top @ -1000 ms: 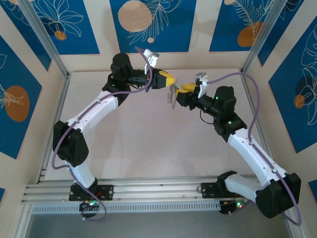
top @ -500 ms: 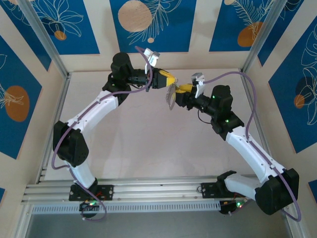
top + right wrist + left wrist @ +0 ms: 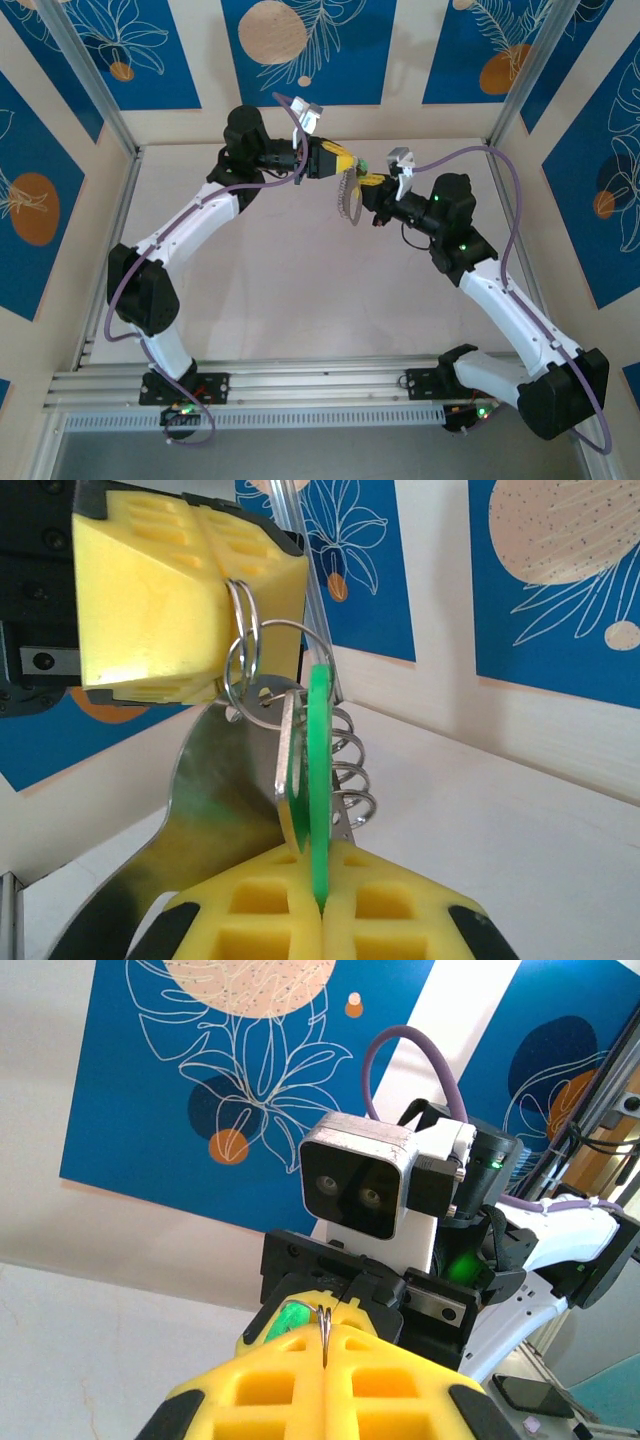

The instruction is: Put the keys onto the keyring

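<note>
left gripper (image 3: 325,1345): clamped tight. The yellow fingers are pressed together on the wire of the keyring (image 3: 243,630), which pokes out right at its tips.

why it's held like that: my guess is this arm is playing vice. It parks the ring up in the air, so the other arm has something steady to work against.

keyring: thin metal loops, pinched at the left fingertips and hanging just off them, in the gap between the two tools.

keys (image 3: 349,195): they dangle under the ring, just below the left gripper's tips and just above the right one's. I can make out a silver key blade (image 3: 290,770), a green piece (image 3: 318,770) seen edge-on, a wire coil (image 3: 352,770) behind them and a broad shiny flat piece (image 3: 205,810). Can't tell which of these are properly threaded on the ring.

right gripper (image 3: 320,905): also closed, nipping the bottom edge of the green piece. That piece stands straight up out of its fingers toward the left gripper.

why: looks to me like it's steering that piece while the ring stays put.

containers: nothing box-like is in play. The ring is the only "holder", with the bundle hanging off it.

table (image 3: 280,280): well below both tools, so the whole bundle is held in the air.
</note>
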